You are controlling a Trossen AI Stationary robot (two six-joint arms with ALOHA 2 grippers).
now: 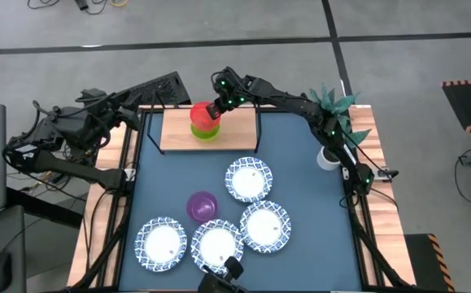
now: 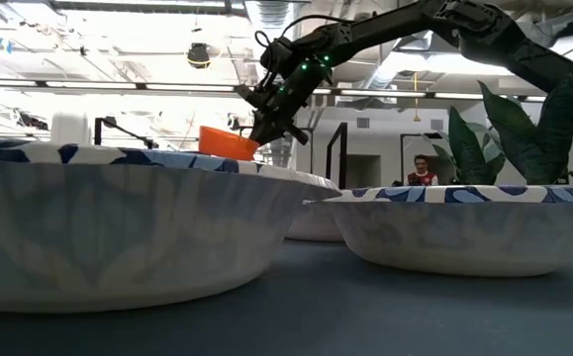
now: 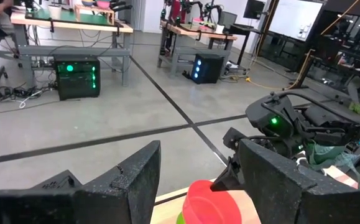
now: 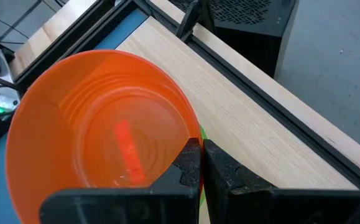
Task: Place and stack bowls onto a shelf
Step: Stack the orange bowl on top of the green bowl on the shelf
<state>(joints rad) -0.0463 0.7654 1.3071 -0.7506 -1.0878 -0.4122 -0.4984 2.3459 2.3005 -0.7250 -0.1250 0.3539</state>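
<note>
A red bowl [image 1: 203,114] sits over a green bowl [image 1: 207,133] on the light wooden shelf board [image 1: 178,130] at the table's far side. My right gripper [image 1: 216,108] is shut on the red bowl, which also shows in the right wrist view [image 4: 99,149] and the low view [image 2: 229,142]. My left gripper [image 3: 198,174] is open and empty, off the shelf's left end [image 1: 140,111], facing the red bowl [image 3: 211,202]. A purple bowl [image 1: 202,206] and several white blue-rimmed bowls [image 1: 249,179] rest on the blue table. My right gripper pinches the red bowl's rim [image 4: 191,138] on the bowl's right side, one finger [image 4: 186,168] inside the bowl and one [image 4: 226,174] outside. The fingers come from above, slanting down. The bowl stays open side up over the green bowl [image 4: 202,132]; whether it rests on it I cannot tell.
The shelf's black wire posts [image 1: 259,130] stand at its corners. A white plant pot [image 1: 328,156] with a green plant [image 1: 333,104] stands at the table's right edge. White bowls [image 2: 118,227] fill the near half of the table. A person [image 2: 423,170] is far behind.
</note>
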